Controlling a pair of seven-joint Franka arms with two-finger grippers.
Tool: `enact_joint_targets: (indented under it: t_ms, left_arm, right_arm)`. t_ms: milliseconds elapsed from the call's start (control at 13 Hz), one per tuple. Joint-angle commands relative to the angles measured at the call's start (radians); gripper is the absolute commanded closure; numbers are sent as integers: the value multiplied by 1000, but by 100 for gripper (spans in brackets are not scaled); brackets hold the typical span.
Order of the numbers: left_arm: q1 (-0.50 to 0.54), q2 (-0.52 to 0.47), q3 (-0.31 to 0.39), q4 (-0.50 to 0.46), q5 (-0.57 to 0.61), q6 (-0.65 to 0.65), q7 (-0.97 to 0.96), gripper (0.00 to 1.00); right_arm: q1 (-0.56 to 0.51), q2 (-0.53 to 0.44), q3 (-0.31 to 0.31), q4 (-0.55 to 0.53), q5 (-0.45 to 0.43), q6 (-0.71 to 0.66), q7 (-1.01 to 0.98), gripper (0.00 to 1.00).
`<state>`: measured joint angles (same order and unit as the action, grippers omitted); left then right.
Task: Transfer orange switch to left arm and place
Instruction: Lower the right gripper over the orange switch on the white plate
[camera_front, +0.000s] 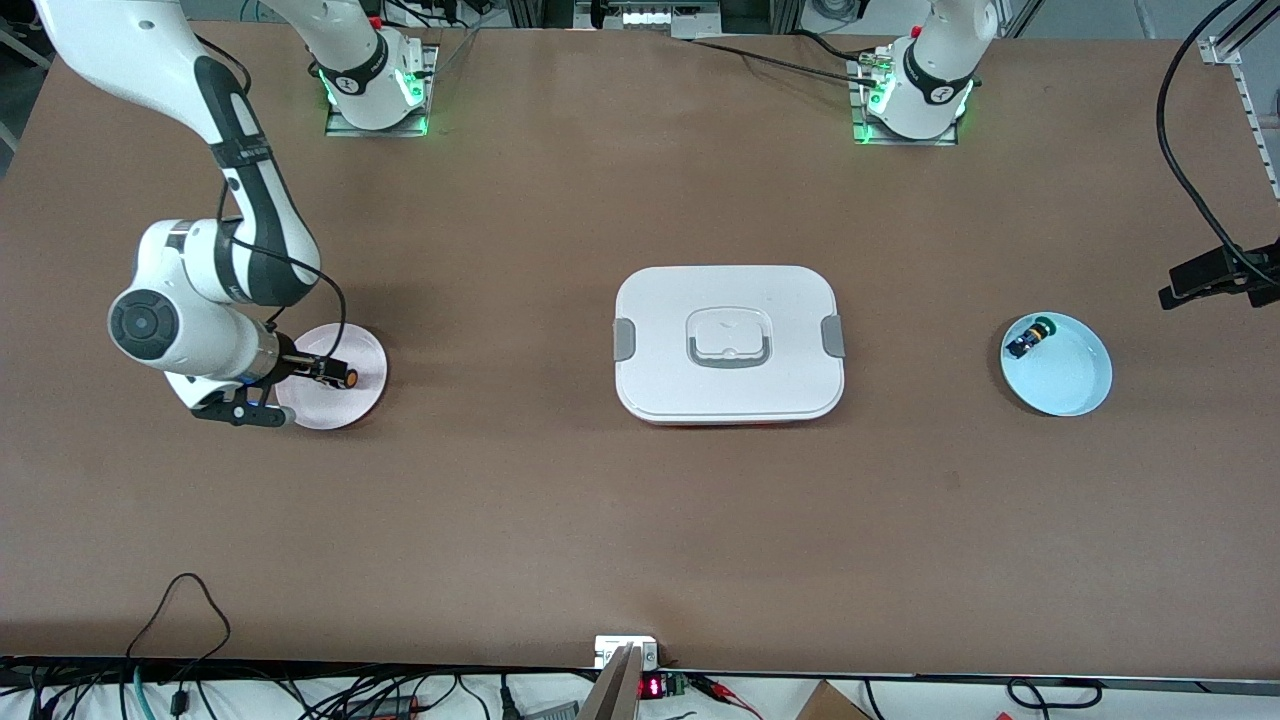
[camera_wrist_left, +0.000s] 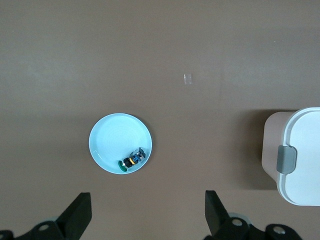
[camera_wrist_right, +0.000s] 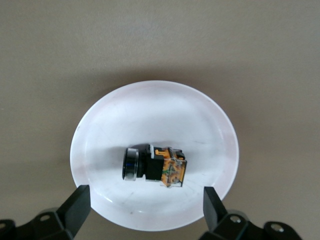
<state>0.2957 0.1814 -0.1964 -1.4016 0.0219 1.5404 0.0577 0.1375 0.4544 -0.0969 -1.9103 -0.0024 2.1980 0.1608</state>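
The orange switch (camera_front: 340, 376) (camera_wrist_right: 155, 167), a small black cylinder with an orange end, lies on its side on a pale pink plate (camera_front: 352, 342) (camera_wrist_right: 155, 112) toward the right arm's end of the table. My right gripper (camera_front: 290, 390) (camera_wrist_right: 147, 202) hangs low over that plate, open, with its fingers well apart and touching nothing. The white box (camera_front: 660, 310) (camera_wrist_left: 302, 150) with grey clasps sits mid-table. My left gripper (camera_wrist_left: 147, 205) is open and empty, high over bare table beside a light blue plate (camera_wrist_left: 112, 135). It is at the right edge of the front view.
The light blue plate (camera_front: 1072, 382) toward the left arm's end holds a small blue-and-green component (camera_front: 1030, 338) (camera_wrist_left: 131, 160). My black left gripper with a cable (camera_front: 1220, 275) juts in at that table end. Cables and a small display run along the edge nearest the front camera.
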Motion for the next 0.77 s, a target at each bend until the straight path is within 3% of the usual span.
enact_joint_targets:
  t_ms: [0,692]
  left_arm:
    - [6,13,0,35,-3,-22,4,0]
    - [13,15,-2,35,-7,-22,2,0]
  right_arm:
    - [-1,29,-1,-6,10,32,2,0]
    - [-12,61,-1,-45,27,97,19,0]
